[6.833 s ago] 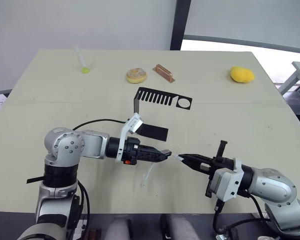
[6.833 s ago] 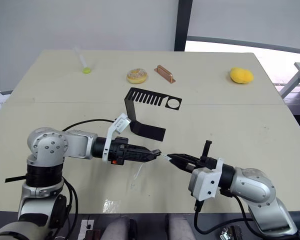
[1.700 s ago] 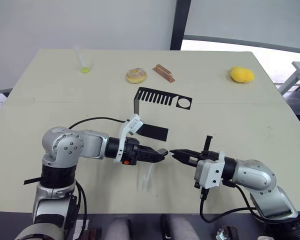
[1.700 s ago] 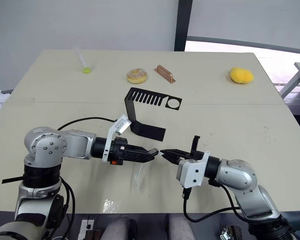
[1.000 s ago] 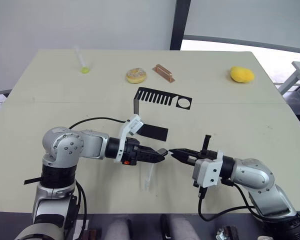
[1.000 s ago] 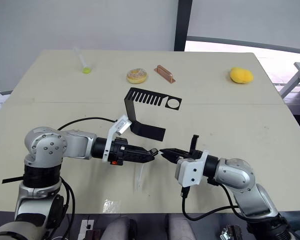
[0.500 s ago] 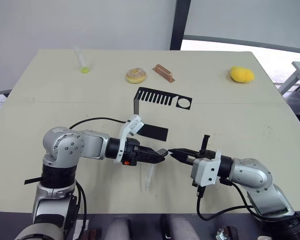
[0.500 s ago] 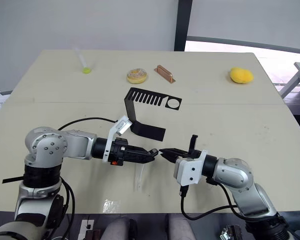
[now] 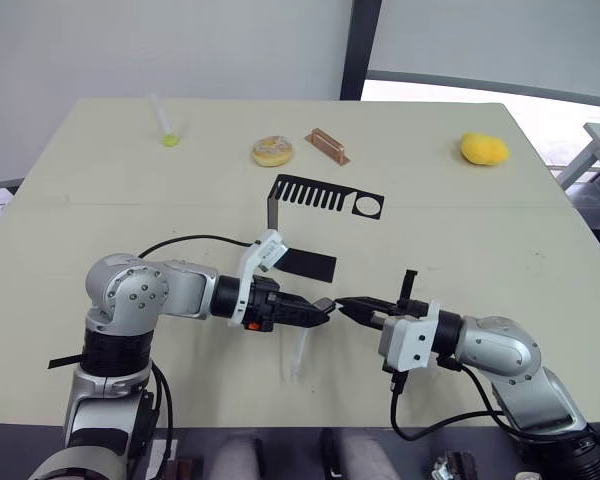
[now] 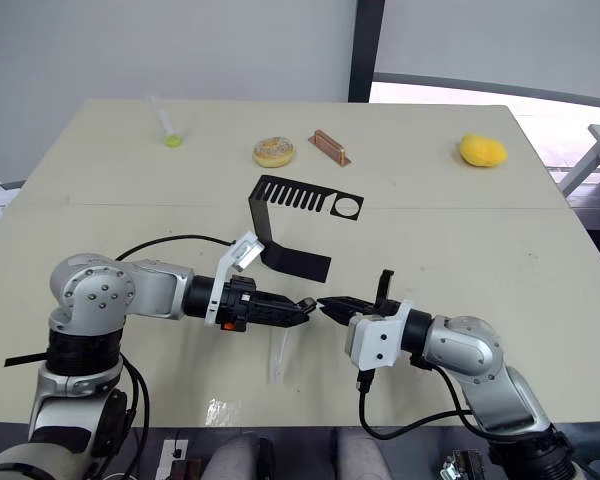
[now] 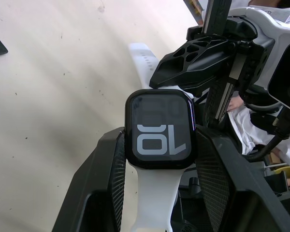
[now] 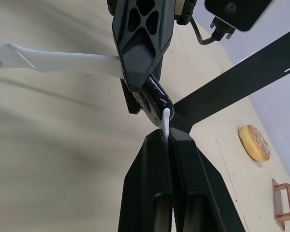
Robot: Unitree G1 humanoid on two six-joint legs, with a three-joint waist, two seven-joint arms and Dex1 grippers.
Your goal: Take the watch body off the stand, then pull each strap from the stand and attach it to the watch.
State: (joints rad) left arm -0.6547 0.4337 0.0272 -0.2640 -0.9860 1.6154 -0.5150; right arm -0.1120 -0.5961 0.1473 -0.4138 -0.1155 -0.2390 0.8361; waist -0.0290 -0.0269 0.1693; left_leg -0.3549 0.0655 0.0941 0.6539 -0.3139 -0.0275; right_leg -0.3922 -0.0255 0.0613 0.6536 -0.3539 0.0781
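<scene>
My left gripper (image 9: 323,308) is shut on the watch body (image 11: 159,128), a small black case with white digits on its screen. One white strap (image 9: 297,355) is joined to the case's near end and hangs toward the table. My right gripper (image 9: 346,305) faces the left one tip to tip, shut on the second strap (image 12: 165,121). That strap's end touches the far end of the case; I cannot tell whether it is seated. The black stand (image 9: 308,264) sits on the table just behind the grippers, with nothing on it.
Along the far side of the table (image 9: 540,250) lie a small tube with a green tip (image 9: 168,130), a doughnut (image 9: 272,151), a copper handle (image 9: 327,146) and a yellow lump (image 9: 484,149). A black cable (image 9: 190,242) loops by my left arm.
My right gripper has moved left with its strap until the strap's end meets the watch body. The left gripper has stayed almost still with the watch.
</scene>
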